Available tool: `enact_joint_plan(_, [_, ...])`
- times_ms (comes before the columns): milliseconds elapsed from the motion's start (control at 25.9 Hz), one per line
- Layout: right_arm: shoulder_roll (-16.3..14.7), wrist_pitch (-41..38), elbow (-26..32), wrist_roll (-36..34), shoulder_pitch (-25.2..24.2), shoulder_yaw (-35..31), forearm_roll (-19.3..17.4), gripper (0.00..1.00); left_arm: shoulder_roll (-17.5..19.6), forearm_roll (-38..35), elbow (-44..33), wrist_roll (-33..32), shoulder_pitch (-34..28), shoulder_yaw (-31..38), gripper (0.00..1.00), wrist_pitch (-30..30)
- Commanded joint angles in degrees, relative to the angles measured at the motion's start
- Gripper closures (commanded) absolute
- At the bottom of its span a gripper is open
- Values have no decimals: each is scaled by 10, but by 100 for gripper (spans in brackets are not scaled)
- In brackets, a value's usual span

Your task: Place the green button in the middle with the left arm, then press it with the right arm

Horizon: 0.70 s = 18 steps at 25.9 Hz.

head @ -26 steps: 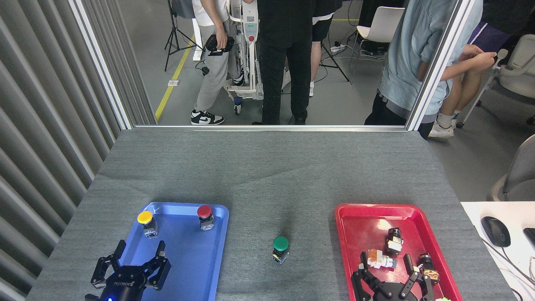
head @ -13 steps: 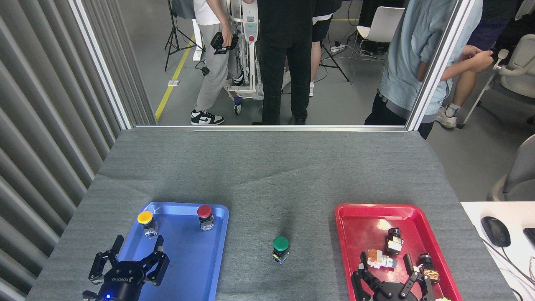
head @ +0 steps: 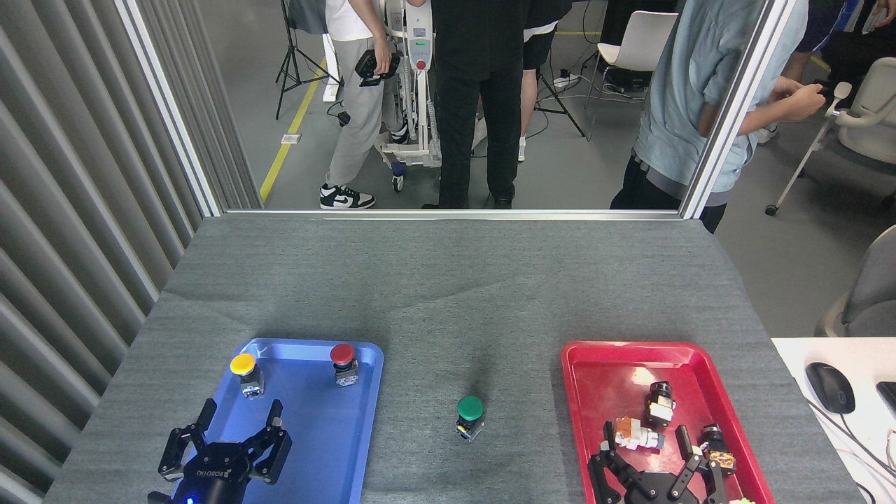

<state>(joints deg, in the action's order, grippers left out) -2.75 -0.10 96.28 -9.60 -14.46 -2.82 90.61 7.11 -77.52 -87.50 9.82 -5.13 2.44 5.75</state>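
Our left gripper [head: 234,430] moved right a bit, fingers spread, holding nothing; right gripper [head: 658,458] spread too; green button [head: 470,417] stands between trays.

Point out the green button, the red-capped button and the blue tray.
green button [head: 470,408], head view, on its round cap
red-capped button [head: 342,353], head view, on its cap
blue tray [head: 329,434], head view, on its bare floor
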Motion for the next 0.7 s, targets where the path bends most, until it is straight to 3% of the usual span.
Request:
enact_joint_plan(0, [0,0,0,0,0,0,0,1,-3,0,1,4,-1,-1,0,0])
enact_joint_plan(155, [0,-2,-1,0,0,1,0,10,-2,-1,5,5,0,-1,0,0])
enact_joint_plan(426, [-1,-5,-18,9,21,18,2,63,-4,-1,6,5,0,-2,0,0])
enact_joint_plan(658, [-1,-6,-37,26,43,53,5,92,-4,-1,6,5,-1,-2,0,0])
